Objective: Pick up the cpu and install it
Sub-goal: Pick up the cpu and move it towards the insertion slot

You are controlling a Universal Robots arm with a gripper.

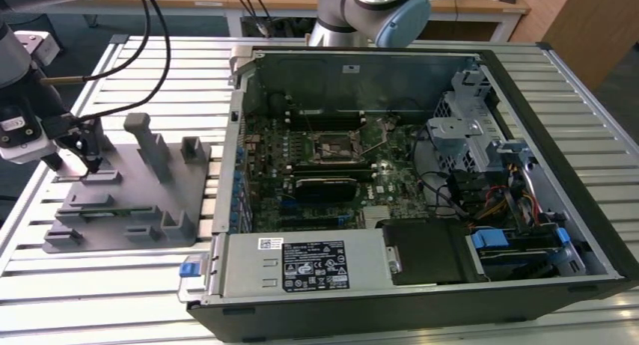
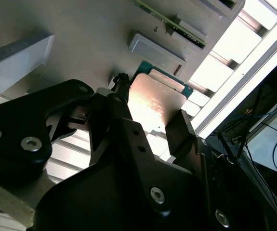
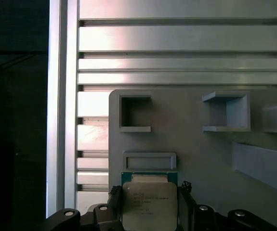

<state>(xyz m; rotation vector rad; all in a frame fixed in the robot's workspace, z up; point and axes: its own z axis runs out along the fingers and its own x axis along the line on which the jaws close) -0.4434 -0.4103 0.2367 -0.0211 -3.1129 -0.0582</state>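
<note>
cpu (image 3: 150,204): flat in my pincer, above grey tray (image 1: 130,199), near worktop (image 1: 100,292) edge at exterior view's left. My pincer (image 1: 88,159) low, closed on cpu. Holding it. Pick-up step, I think. Needs soft, even squeeze, cpu kept flat.

Grey plastic holder tray (image 1: 135,191) sits flat on the slatted aluminium table (image 1: 120,300), exterior view's left | open black metal computer case (image 1: 360,79) just beside it, exterior view's right | green motherboard (image 1: 299,158) lies in the case, black-framed square socket (image 1: 334,147) mid-board | silvery square cpu (image 3: 150,204) above the tray, gripper (image 1: 78,164) holding it
</note>
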